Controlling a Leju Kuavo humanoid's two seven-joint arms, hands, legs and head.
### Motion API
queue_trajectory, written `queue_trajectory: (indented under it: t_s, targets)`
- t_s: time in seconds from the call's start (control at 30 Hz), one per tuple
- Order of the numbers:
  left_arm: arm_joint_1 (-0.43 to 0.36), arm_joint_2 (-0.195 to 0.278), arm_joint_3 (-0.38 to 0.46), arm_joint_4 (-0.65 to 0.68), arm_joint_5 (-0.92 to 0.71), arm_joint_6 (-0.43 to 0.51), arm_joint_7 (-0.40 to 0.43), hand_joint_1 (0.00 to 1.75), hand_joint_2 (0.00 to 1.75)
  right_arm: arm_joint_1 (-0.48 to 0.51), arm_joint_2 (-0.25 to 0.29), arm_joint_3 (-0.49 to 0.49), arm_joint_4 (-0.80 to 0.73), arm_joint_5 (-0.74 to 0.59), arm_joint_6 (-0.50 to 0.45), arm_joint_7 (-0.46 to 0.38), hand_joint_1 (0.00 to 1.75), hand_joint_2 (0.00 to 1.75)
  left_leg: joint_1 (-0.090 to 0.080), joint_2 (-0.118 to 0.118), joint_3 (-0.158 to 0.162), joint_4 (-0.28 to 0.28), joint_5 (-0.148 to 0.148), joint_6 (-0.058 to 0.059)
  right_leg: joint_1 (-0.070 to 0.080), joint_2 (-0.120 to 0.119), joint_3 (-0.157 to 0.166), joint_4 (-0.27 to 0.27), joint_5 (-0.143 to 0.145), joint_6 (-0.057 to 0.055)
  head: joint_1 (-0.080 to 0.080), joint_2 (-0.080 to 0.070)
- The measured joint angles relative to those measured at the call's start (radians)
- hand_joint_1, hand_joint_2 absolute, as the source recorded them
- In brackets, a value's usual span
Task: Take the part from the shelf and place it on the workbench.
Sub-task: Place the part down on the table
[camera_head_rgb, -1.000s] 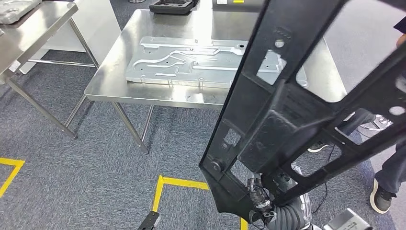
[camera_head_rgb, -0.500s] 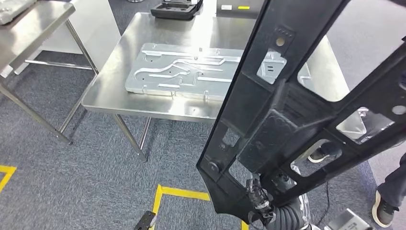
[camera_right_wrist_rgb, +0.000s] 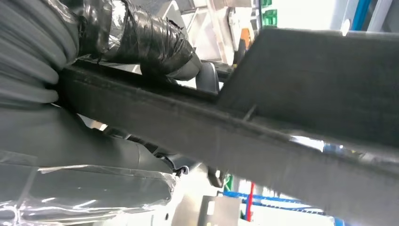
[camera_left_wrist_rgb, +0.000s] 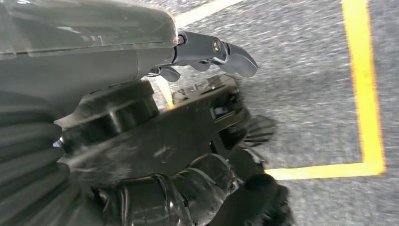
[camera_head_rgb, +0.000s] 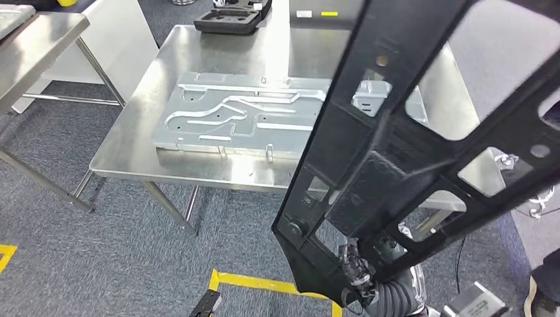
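Large black plastic part [camera_head_rgb: 422, 132], a matte ribbed frame with cut-out windows and round holes, held tilted upright in the air near the steel desk [camera_head_rgb: 132, 142]. Gripped at its lower end by right hand [camera_head_rgb: 360, 277], taped dark fingers [camera_right_wrist_rgb: 155, 44] wrapped over its edge. Left hand [camera_left_wrist_rgb: 188, 155] low over grey carpet [camera_head_rgb: 99, 251], fingers curled in, nothing held. Stamped silver metal panel [camera_head_rgb: 238, 119] flat on desk.

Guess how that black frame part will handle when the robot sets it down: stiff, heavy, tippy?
The black frame part probably stays stiff: its ribbed bars show no sag. Likely light for its size, given the big cutouts. The right hand grips it near its lower end, so it may swing or tip on the workbench.
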Motion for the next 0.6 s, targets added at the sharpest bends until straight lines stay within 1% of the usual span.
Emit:
queue_trajectory:
  t_s: [0.03, 0.07, 0.1, 0.13, 0.17, 0.2, 0.23, 0.27, 0.3, 0.33, 0.37, 0.4, 0.43, 0.47, 0.5, 0.53, 0.57, 0.6]
  targets:
    - [0.002, 0.000, 0.000, 0.000, 0.000, 0.000, 0.000, 0.00, 1.75, 0.000, 0.000, 0.000, 0.001, 0.000, 0.000, 0.000, 1.75, 1.75, 0.001, 0.000, -0.044, 0.046, -0.015, -0.001, 0.000, 0.000, 0.014, 0.000, -0.012, -0.001, 0.000, 0.000]
    - [0.004, 0.000, 0.000, 0.000, 0.000, 0.000, 0.000, 0.00, 1.75, 0.001, 0.001, 0.000, 0.001, 0.000, 0.000, 0.000, 1.75, 1.75, 0.001, 0.000, -0.077, 0.065, -0.021, -0.001, 0.001, 0.002, 0.029, -0.001, -0.024, -0.001, 0.000, 0.000]
    - [0.006, 0.000, -0.001, 0.000, 0.000, 0.000, 0.000, 0.00, 1.75, 0.001, 0.001, 0.000, 0.002, 0.000, 0.000, 0.000, 1.75, 1.75, 0.000, 0.000, -0.095, 0.054, -0.010, 0.001, 0.001, 0.004, 0.047, -0.001, -0.037, 0.000, 0.000, 0.000]
    - [0.008, 0.000, -0.001, 0.000, 0.000, 0.000, 0.000, 0.00, 1.75, 0.001, 0.001, 0.000, 0.002, 0.000, 0.000, -0.001, 1.75, 1.75, -0.001, 0.001, -0.099, 0.013, 0.025, 0.005, 0.000, 0.005, 0.067, -0.001, -0.051, 0.001, 0.000, 0.000]
    - [0.009, 0.001, -0.001, 0.000, 0.001, 0.000, 0.000, 0.00, 1.75, 0.001, 0.001, 0.000, 0.002, 0.001, 0.000, -0.002, 1.75, 1.75, -0.004, 0.002, -0.096, -0.047, 0.085, 0.011, 0.000, 0.006, 0.083, -0.002, -0.065, 0.002, 0.000, 0.000]
    - [0.009, 0.003, -0.001, 0.000, 0.001, 0.000, 0.000, 0.00, 1.75, 0.001, 0.001, 0.000, 0.003, 0.002, 0.001, -0.003, 1.75, 1.75, -0.009, 0.002, -0.093, -0.101, 0.137, 0.017, 0.000, 0.007, 0.100, -0.003, -0.079, 0.006, 0.000, 0.000]
    - [0.009, 0.006, -0.001, 0.000, 0.002, 0.000, 0.000, 0.00, 1.75, 0.000, 0.002, 0.000, 0.005, 0.004, 0.002, -0.004, 1.75, 1.75, -0.015, 0.001, -0.088, -0.143, 0.176, 0.024, 0.000, 0.008, 0.109, -0.004, -0.090, 0.012, 0.000, 0.000]
    - [0.009, 0.008, -0.002, 0.001, 0.003, -0.001, 0.000, 0.00, 1.75, -0.002, 0.002, 0.000, 0.007, 0.008, 0.004, -0.001, 1.75, 1.75, -0.020, 0.000, -0.085, -0.166, 0.197, 0.029, 0.000, 0.010, 0.118, -0.006, -0.098, 0.018, 0.000, 0.000]
    - [0.009, 0.011, -0.002, 0.001, 0.003, -0.003, 0.000, 0.00, 1.75, -0.005, 0.002, 0.000, 0.009, 0.013, 0.007, 0.003, 1.75, 1.75, -0.022, -0.002, -0.081, -0.172, 0.192, 0.033, 0.001, 0.011, 0.125, -0.005, -0.098, 0.024, -0.001, 0.000]
    - [0.009, 0.012, -0.002, 0.001, 0.003, -0.006, 0.000, 0.00, 1.75, -0.010, 0.003, 0.000, 0.012, 0.021, 0.010, 0.010, 1.75, 1.75, -0.022, -0.003, -0.069, -0.182, 0.190, 0.037, 0.002, 0.011, 0.127, -0.002, -0.095, 0.029, -0.001, 0.000]
    - [0.009, 0.013, -0.002, 0.001, 0.004, -0.009, 0.000, 0.00, 1.75, -0.015, 0.003, 0.000, 0.015, 0.032, 0.013, 0.021, 1.75, 1.75, -0.020, -0.003, -0.056, -0.194, 0.191, 0.041, 0.001, 0.009, 0.127, 0.012, -0.087, 0.032, -0.002, 0.000]
    - [0.009, 0.014, -0.002, 0.001, 0.004, -0.012, 0.000, 0.00, 1.75, -0.021, 0.003, -0.002, 0.017, 0.044, 0.015, 0.031, 1.75, 1.75, -0.018, -0.003, -0.039, -0.208, 0.188, 0.045, 0.001, 0.008, 0.113, 0.041, -0.081, 0.035, -0.001, 0.000]
    - [0.008, 0.016, -0.003, 0.001, 0.004, -0.014, 0.000, 0.00, 1.75, -0.027, 0.003, -0.005, 0.019, 0.057, 0.017, 0.042, 1.75, 1.75, -0.016, -0.003, -0.022, -0.220, 0.185, 0.049, 0.000, 0.007, 0.088, 0.084, -0.084, 0.037, 0.000, 0.000]
    - [0.006, 0.017, -0.003, 0.001, 0.004, -0.016, 0.000, 0.00, 1.75, -0.032, 0.002, -0.009, 0.020, 0.068, 0.018, 0.052, 1.75, 1.75, -0.014, -0.004, -0.008, -0.228, 0.179, 0.052, -0.001, 0.006, 0.051, 0.139, -0.097, 0.040, 0.000, 0.000]
    - [0.005, 0.018, -0.003, 0.002, 0.004, -0.017, 0.000, 0.00, 1.75, -0.036, 0.002, -0.013, 0.021, 0.076, 0.020, 0.059, 1.75, 1.75, -0.014, -0.004, 0.004, -0.232, 0.172, 0.055, -0.002, 0.006, 0.009, 0.192, -0.121, 0.044, 0.001, 0.000]
    - [0.005, 0.019, -0.003, 0.002, 0.003, -0.018, 0.000, 0.00, 1.75, -0.038, 0.002, -0.016, 0.022, 0.081, 0.021, 0.063, 1.75, 1.75, -0.013, -0.005, 0.017, -0.233, 0.162, 0.056, -0.003, 0.006, -0.031, 0.231, -0.151, 0.049, 0.001, 0.000]
    - [0.005, 0.019, -0.003, 0.002, 0.003, -0.018, 0.000, 0.00, 1.75, -0.039, 0.002, -0.018, 0.023, 0.083, 0.023, 0.066, 1.75, 1.75, -0.012, -0.006, 0.030, -0.234, 0.151, 0.055, -0.005, 0.005, -0.062, 0.248, -0.175, 0.053, 0.001, 0.000]
    - [0.007, 0.019, -0.003, 0.002, 0.003, -0.019, 0.000, 0.00, 1.75, -0.039, 0.002, -0.019, 0.024, 0.087, 0.024, 0.069, 1.75, 1.75, -0.011, -0.008, 0.046, -0.234, 0.139, 0.054, -0.008, 0.005, -0.080, 0.237, -0.178, 0.057, 0.001, 0.000]
